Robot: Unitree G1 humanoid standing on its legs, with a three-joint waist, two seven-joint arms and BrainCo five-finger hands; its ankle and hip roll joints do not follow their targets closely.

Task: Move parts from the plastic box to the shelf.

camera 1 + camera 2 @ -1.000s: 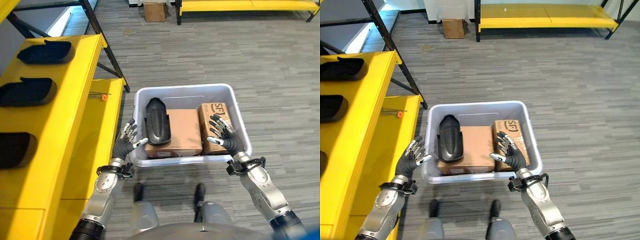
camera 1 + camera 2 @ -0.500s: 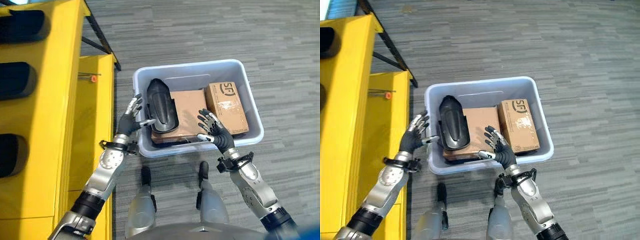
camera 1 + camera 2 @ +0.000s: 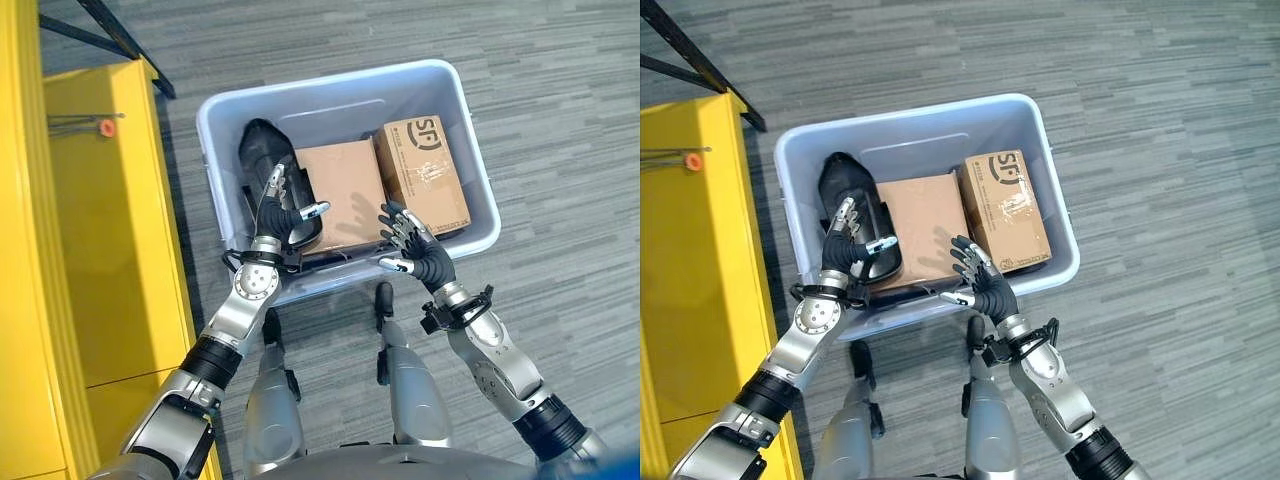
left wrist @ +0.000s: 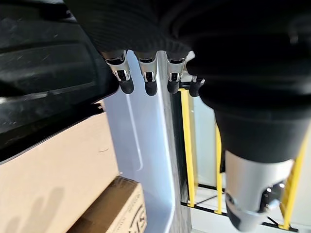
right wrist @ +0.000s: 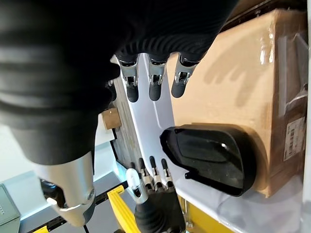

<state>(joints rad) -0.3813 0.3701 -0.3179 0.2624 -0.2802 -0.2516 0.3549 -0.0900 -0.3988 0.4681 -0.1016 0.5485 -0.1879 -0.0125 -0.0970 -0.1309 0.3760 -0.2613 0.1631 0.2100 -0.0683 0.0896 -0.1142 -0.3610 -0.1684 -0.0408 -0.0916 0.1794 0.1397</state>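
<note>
left eye view: left hand (image 3: 278, 208) has moved in over the black part (image 3: 268, 172) in the plastic box (image 3: 470, 150), fingers released; right hand (image 3: 418, 259) spread, closing in. grasp imminent.

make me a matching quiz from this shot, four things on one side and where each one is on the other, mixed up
Things:
1. black part
2. larger cardboard box
3. smaller printed cardboard box
4. yellow shelf

Places:
A. in the plastic box, at the robot's right end
B. outside the plastic box, on the robot's left
C. in the middle of the plastic box
D. at the robot's left end of the plastic box, by the open left hand

Pairs: 1-D, 2-C, 3-A, 4-B

The right hand is open at the near rim.
</note>
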